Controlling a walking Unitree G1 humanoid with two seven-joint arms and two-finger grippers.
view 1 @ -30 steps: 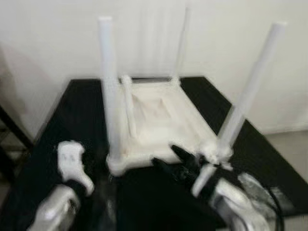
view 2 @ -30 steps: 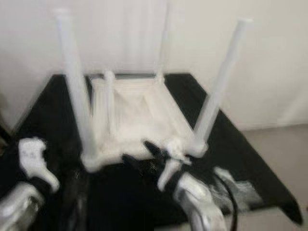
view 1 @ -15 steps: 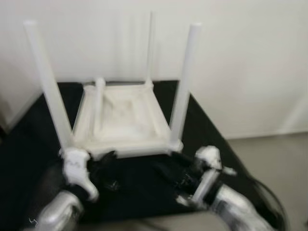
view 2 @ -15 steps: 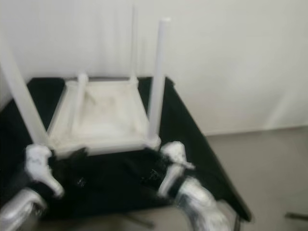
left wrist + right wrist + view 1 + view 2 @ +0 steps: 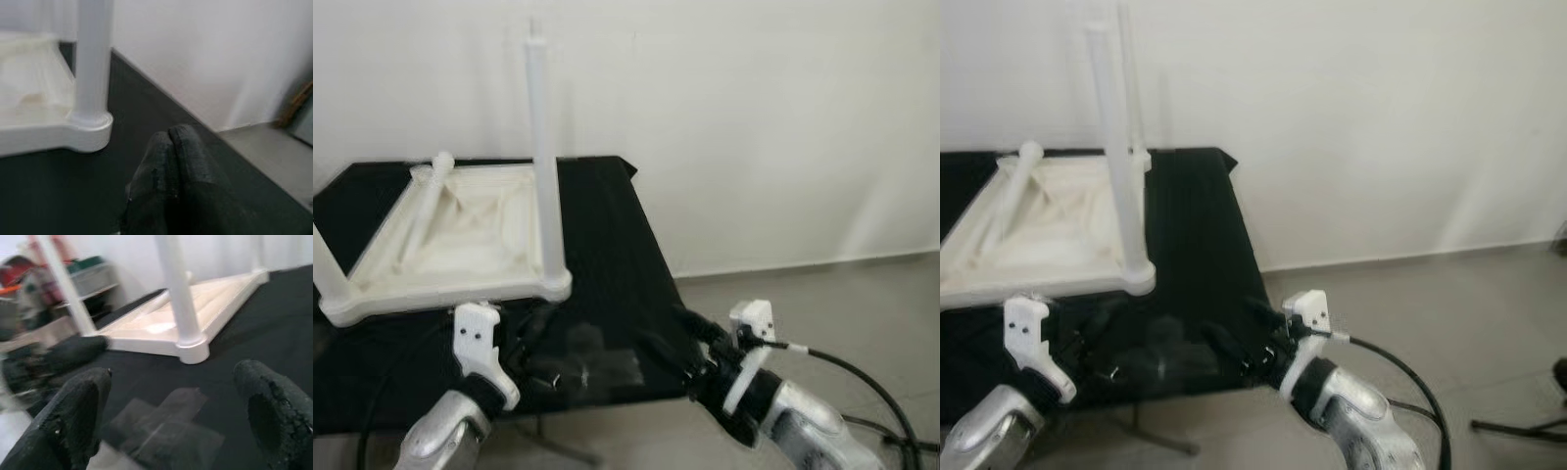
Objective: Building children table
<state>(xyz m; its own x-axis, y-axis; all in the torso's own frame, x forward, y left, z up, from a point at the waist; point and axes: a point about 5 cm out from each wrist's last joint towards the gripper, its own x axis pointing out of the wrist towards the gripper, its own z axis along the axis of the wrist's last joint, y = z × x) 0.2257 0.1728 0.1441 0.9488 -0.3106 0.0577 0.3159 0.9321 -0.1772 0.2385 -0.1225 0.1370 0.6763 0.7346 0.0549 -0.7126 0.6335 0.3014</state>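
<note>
Small white table (image 5: 460, 240) lies upside down on the black tabletop (image 5: 607, 255) — legs up for fitting; left gripper (image 5: 171, 161) pinched empty, right gripper (image 5: 176, 416) spread wide, empty.

The upturned white table (image 5: 450, 245), lying ahead of the left end effector (image 5: 543, 348), runs off the head picture's edge, so one leg (image 5: 325, 264) is cut short. The top of the tall leg (image 5: 544, 147) nearest that end effector blurs into the pale wall. Past the right end effector (image 5: 176, 431), in its wrist picture, a shelf with coloured things (image 5: 73, 269) is too blurred to name. A clear film or bag (image 5: 166, 426) lies on the black worktop (image 5: 607, 245) between its fingers (image 5: 73, 411); what it holds cannot be told.
</note>
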